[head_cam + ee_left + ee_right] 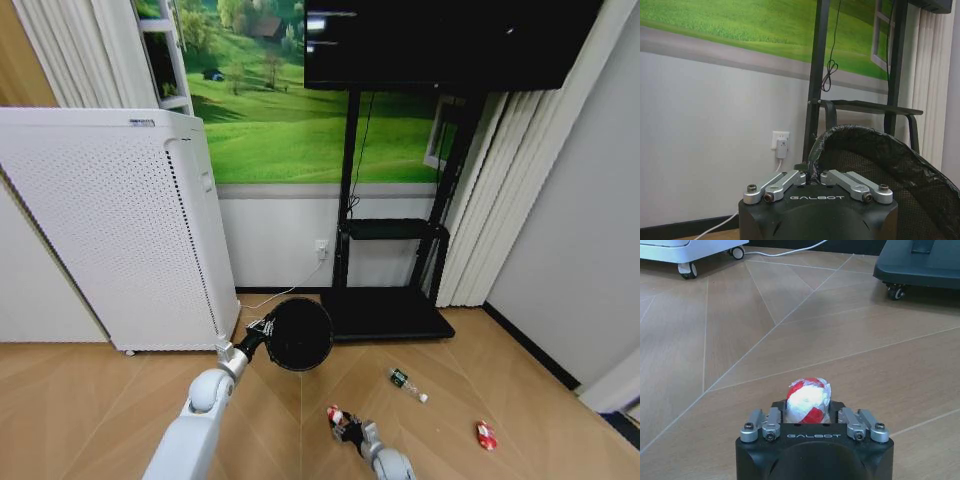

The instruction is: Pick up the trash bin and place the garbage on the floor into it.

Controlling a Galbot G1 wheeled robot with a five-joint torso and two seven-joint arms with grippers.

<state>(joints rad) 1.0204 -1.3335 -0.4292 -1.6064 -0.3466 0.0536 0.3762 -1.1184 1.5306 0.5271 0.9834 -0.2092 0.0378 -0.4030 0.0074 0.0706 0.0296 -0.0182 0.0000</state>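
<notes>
The tall white appliance (115,225) stands by the wall, and everything else is placed from it. Just beside its lower corner, toward the black TV stand (390,310), the trash bin (298,333) hangs off the floor with its mouth tipped toward the head camera; the left tool (262,328) is clamped on its rim, the fingers pinching the bag-lined edge in the left wrist view (812,175). Farther out from the appliance, past the bin, the right tool (345,425) is closing around a red-and-white wrapper (808,400). The clear bottle (407,383) lies on the floor beyond that, and a second red-and-white piece (485,435) farthest from the appliance. The step in hand looks like the first piece being grasped. Next, the wrapper would need carrying over the bin's mouth, with the bin turned upright enough to catch it
</notes>
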